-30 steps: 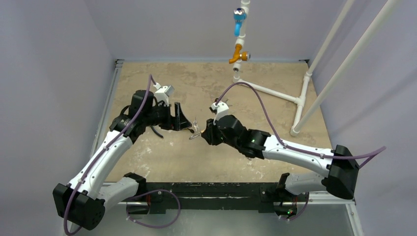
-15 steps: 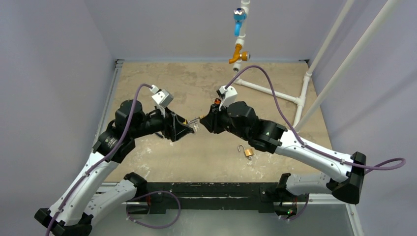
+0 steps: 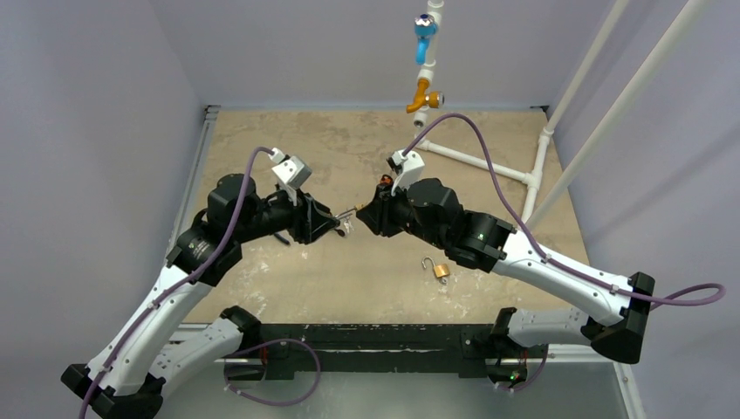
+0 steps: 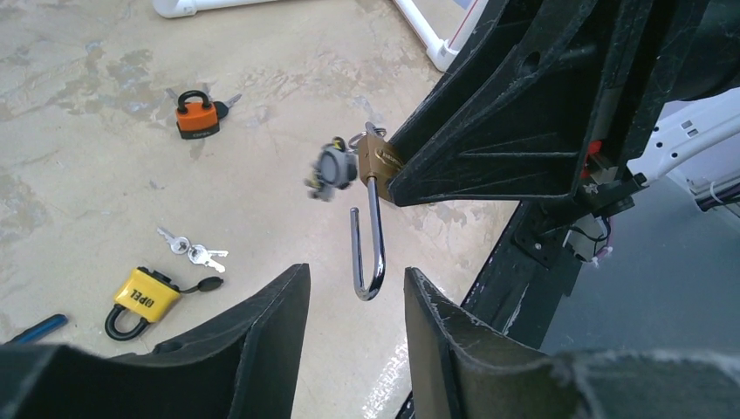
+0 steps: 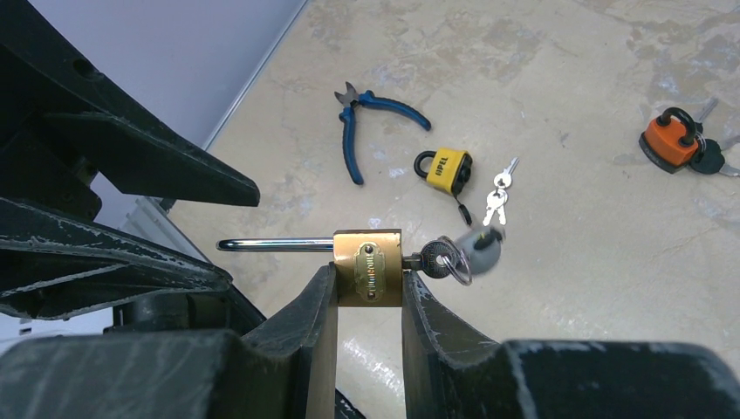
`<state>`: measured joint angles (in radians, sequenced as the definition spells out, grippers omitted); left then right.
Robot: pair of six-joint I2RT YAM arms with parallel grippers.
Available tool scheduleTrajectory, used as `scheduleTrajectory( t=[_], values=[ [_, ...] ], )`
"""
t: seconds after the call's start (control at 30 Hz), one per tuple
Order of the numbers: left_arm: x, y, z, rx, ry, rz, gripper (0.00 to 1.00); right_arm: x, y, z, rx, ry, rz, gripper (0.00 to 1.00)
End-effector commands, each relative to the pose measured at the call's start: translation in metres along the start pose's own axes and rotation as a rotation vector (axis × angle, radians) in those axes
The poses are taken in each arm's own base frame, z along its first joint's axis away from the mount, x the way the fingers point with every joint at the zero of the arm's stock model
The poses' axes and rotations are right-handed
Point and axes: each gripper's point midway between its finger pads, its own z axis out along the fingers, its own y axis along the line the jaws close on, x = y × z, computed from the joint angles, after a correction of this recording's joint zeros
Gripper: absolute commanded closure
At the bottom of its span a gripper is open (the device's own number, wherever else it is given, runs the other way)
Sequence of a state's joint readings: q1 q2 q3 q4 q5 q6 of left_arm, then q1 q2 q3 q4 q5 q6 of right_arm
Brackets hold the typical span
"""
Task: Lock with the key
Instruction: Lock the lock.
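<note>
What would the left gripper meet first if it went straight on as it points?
Probably the open shackle of the brass padlock in the right gripper, just ahead of the left gripper; depth unclear.

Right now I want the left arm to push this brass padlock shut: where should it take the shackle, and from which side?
Probably the U-bend of the shackle, coming end-on from the side opposite the key. The right gripper clamps the padlock body, so the shackle sticks out free toward the open left gripper.
</note>
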<state>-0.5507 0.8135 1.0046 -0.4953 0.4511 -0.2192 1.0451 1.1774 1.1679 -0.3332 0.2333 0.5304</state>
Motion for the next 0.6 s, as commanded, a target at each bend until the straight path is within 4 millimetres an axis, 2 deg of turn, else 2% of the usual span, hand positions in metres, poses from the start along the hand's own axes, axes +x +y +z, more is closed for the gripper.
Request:
scheduleTrajectory(
  t=[0.0, 0.17, 0.47, 0.57],
  values=[
    [-0.018, -0.006, 0.0, 0.018, -0.042, 0.051, 0.58, -0.03, 0.016, -0.008, -0.052, -0.075, 0.015, 1.0],
    [-0.015, -0.005, 0.003, 0.02, -0.038, 0.049, 0.61, -0.03, 0.018, -0.005, -0.056, -0.069, 0.012, 1.0],
    [-0.005, -0.007, 0.009, 0.042, -0.01, 0.037, 0.82, -0.028, 0.02, 0.002, -0.059, -0.063, 0.016, 1.0],
    [-0.004, -0.005, 0.008, 0.032, -0.007, 0.044, 0.85, -0.029, 0.021, 0.003, -0.059, -0.066, 0.016, 1.0]
  ],
)
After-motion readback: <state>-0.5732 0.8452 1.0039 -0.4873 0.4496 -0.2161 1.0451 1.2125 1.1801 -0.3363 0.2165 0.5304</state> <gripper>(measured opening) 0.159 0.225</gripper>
